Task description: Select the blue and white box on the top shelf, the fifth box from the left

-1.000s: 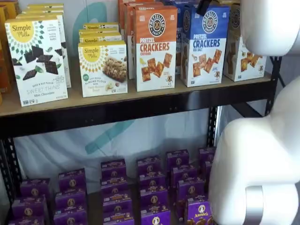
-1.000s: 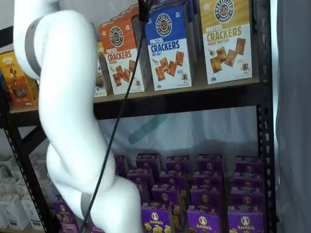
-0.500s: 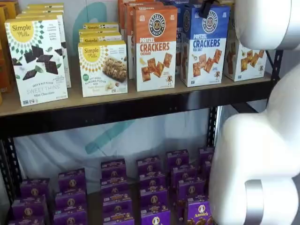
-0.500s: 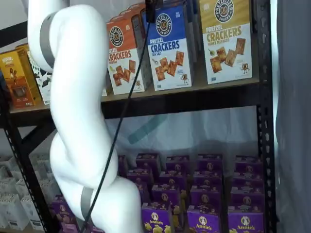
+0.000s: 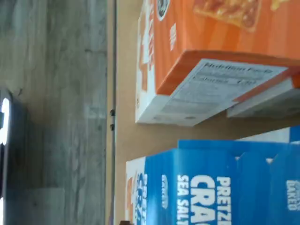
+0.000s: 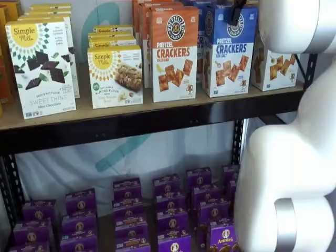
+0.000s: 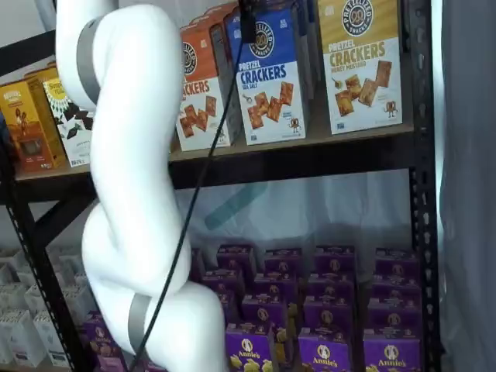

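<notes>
The blue and white box (image 6: 228, 51) stands upright on the top shelf (image 6: 131, 124), between an orange-topped and a yellow-topped box. It shows in both shelf views (image 7: 271, 75). The wrist view shows its blue top close up (image 5: 211, 185) above the tan board (image 5: 124, 93). My gripper (image 6: 236, 10) shows only as a black finger hanging from above, in front of the box's upper front edge. It shows the same way in a shelf view (image 7: 248, 19), with a cable beside it. No gap between fingers shows.
The orange cheddar box (image 6: 175, 52) stands just left of the blue one and the yellow-topped box (image 7: 360, 62) just right. Simple Mills boxes (image 6: 42, 68) stand further left. Small purple boxes (image 6: 168, 210) fill the lower level. My white arm (image 7: 132, 194) stands before the shelves.
The black finger has shifted a little to the right along the blue box's top. The white arm has swung left in one shelf view and right in the other. The boxes have not moved.
</notes>
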You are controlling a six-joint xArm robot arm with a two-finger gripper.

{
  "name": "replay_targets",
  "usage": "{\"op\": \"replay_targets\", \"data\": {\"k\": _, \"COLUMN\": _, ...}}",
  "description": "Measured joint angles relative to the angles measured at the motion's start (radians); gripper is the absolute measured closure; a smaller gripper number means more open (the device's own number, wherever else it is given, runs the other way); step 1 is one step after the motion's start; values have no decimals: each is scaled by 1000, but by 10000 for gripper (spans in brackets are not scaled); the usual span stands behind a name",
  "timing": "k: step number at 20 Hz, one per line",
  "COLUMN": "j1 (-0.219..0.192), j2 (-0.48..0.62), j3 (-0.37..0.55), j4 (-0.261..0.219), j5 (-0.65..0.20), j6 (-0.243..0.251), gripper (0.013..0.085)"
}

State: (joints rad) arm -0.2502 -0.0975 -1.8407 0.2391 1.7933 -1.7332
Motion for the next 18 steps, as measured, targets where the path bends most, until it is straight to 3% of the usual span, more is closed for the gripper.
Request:
{"op": "replay_targets", "data": {"k": 7, "j1": 13, "j2": 45, "j3": -58, "j4": -39, "j5": 75, "j6": 3, "gripper": 130}}
{"op": "replay_targets", "data": {"k": 18, "j1": 16, "j2": 26, "j3": -14, "j4": -37, "j5": 43, "j6": 1, "gripper": 130}}
